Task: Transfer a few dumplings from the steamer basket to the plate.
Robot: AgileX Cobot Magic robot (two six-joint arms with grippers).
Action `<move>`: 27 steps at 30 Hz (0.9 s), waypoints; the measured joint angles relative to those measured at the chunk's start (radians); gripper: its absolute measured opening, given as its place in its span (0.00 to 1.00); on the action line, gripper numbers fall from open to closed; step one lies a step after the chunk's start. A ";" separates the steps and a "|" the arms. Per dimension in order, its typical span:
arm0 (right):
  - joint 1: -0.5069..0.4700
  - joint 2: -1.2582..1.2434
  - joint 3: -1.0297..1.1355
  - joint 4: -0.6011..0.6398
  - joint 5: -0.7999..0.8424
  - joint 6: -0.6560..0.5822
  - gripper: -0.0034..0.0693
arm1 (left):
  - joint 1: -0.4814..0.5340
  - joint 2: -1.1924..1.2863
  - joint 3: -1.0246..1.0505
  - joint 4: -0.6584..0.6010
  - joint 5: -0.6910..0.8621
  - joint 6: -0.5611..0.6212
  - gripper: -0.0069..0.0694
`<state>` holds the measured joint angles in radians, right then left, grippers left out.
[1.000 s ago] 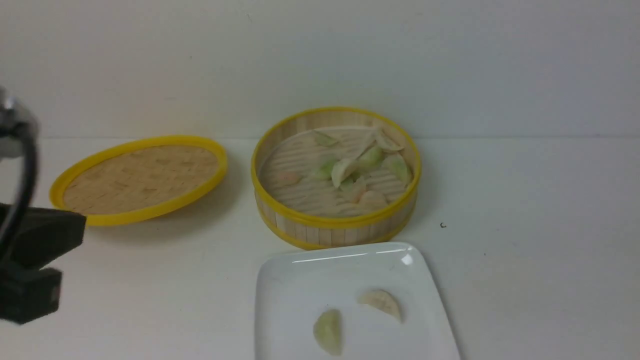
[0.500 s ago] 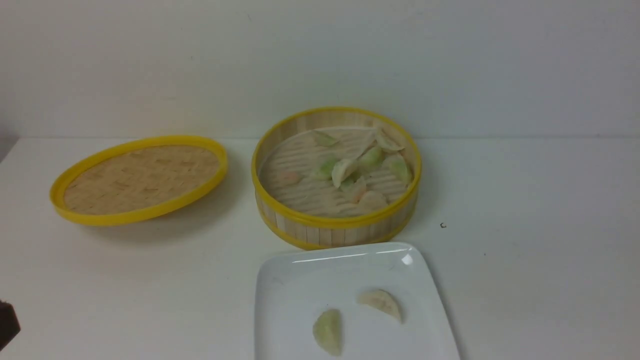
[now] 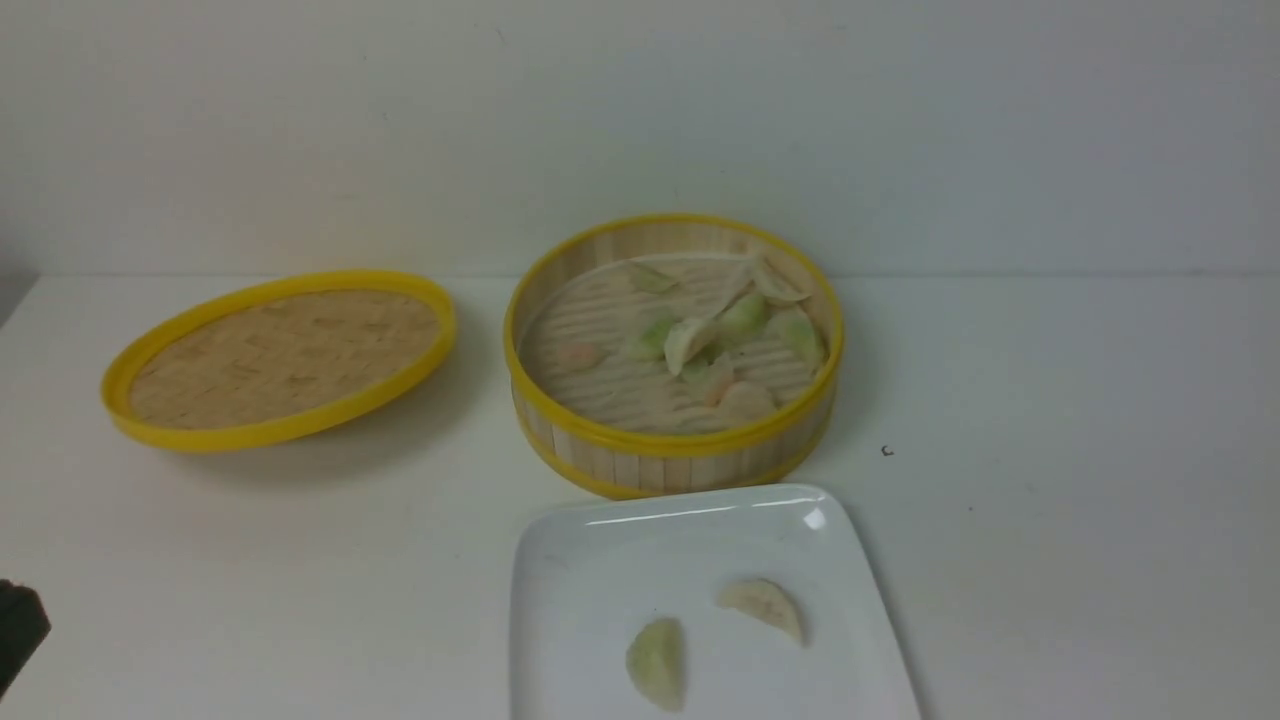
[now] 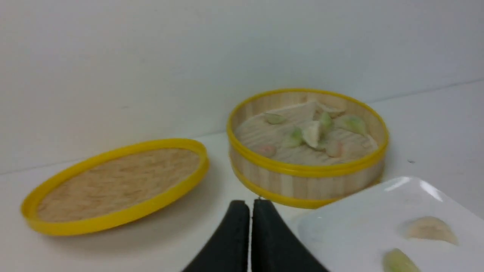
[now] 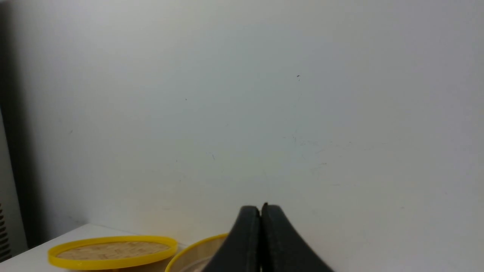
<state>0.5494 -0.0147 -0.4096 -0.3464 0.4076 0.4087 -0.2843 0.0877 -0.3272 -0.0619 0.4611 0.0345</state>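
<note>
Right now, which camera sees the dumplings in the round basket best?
The front view: it looks down onto the dumplings, mostly uncovered. The left wrist view shows them lower and blurrier. The right wrist view shows only part of the basket, hardly its contents.

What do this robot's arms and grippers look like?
The left gripper and right gripper look alike: dark, nearly black, each with two slim fingers that taper to narrow tips. I see no markings on them. The arms themselves are barely in view, so their look I can't tell.
</note>
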 joint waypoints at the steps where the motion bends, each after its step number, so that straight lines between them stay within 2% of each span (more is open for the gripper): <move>1: 0.000 0.000 0.000 0.000 0.000 0.000 0.03 | 0.018 -0.004 0.010 -0.004 -0.008 0.008 0.08; 5: 0.000 0.000 0.000 0.000 -0.001 0.000 0.03 | 0.186 -0.088 0.214 -0.028 -0.111 0.043 0.08; 9: 0.000 0.000 0.000 0.000 -0.001 0.000 0.03 | 0.258 -0.099 0.341 -0.021 -0.121 0.046 0.08; 27: 0.000 0.000 0.000 -0.001 -0.001 -0.001 0.03 | 0.263 -0.099 0.356 -0.011 -0.085 0.044 0.08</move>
<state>0.5494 -0.0147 -0.4096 -0.3476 0.4067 0.4078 -0.0209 -0.0117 0.0283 -0.0727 0.3764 0.0787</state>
